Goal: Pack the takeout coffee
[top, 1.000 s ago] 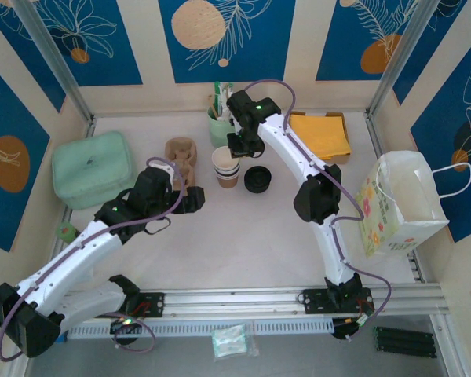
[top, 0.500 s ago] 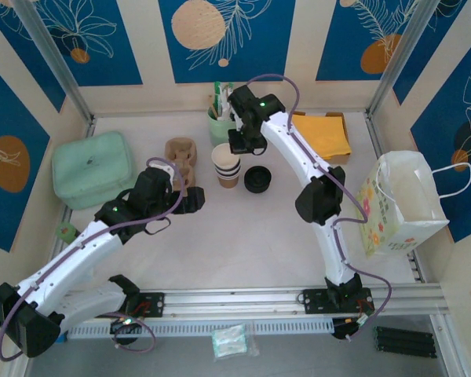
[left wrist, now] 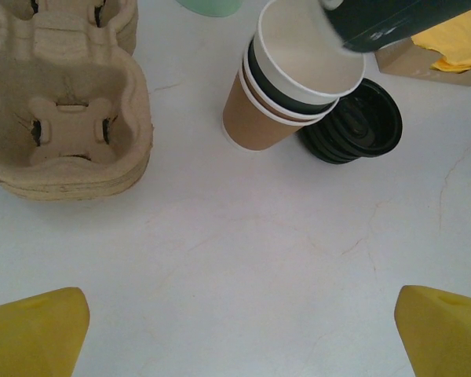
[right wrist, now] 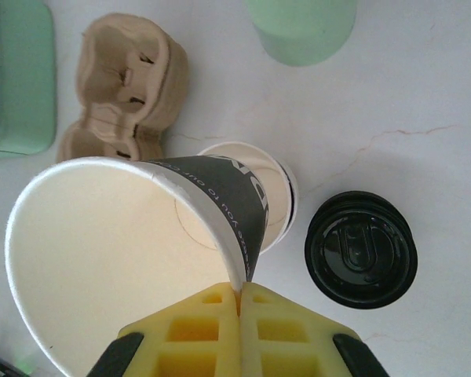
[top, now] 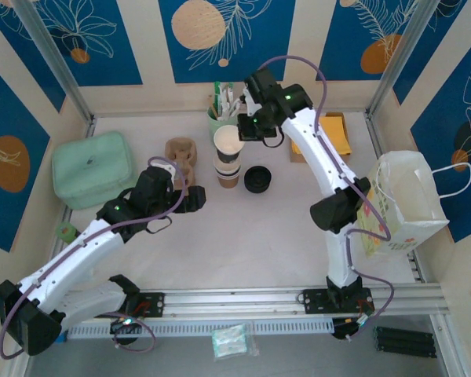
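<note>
Hoisted since a second ago off the brown kraft nested stack [top: 228, 174], white-lined, dark-banded paper cup [right wrist: 118, 259] in right tool [right wrist: 239, 292] clamped on its thin rolled rim, beside round black lids [right wrist: 360, 249]; left tool [left wrist: 237, 330] spread wide.

Left arm [top: 63, 263]: reaching diagonally from its near-left base toward the middle, elbow lying low; left gripper [left wrist: 239, 334]: facing downward, yellow fingers [left wrist: 39, 334] standing wide apart, gripping nothing; right arm [top: 322, 161]: stretching up and far back from its near-right base, wrist raised; right gripper [right wrist: 239, 302]: pressing its yellow pads together on the rim of a lidless paper cup [right wrist: 118, 259], holding it tilted and lifted.
</note>
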